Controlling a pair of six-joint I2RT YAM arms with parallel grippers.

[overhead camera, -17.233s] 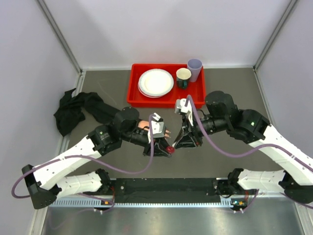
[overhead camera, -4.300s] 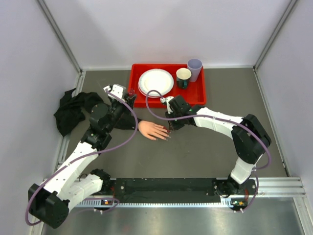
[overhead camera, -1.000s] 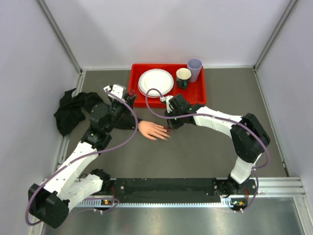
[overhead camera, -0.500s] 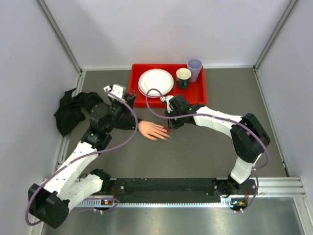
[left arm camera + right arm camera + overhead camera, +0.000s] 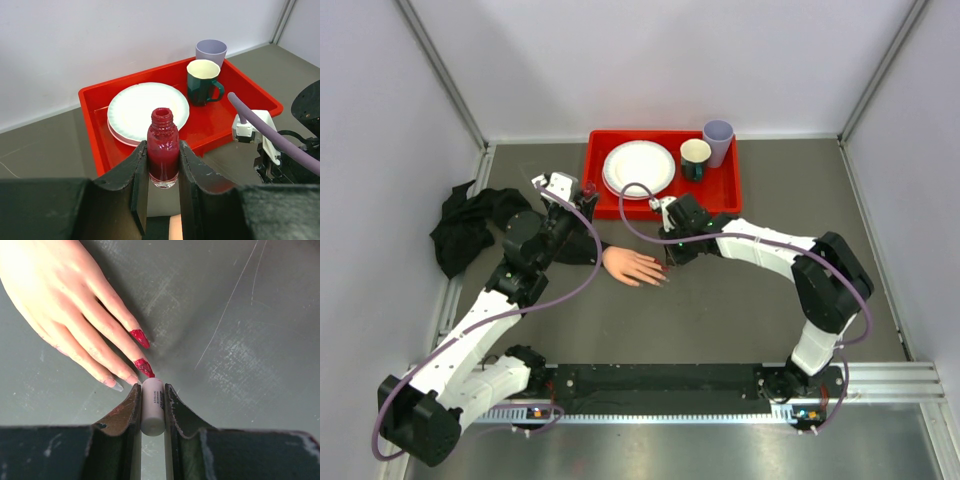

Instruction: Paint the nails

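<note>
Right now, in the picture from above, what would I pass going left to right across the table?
Black cloth → left gripper holding the red nail polish bottle → mannequin hand → green mug → lilac cup.

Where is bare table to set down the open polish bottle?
Bare table lies between the mannequin hand and the arm bases, and between the red tray and the right wall. Crowded: around the nails, where the right gripper works, and by the black cloth.
</note>
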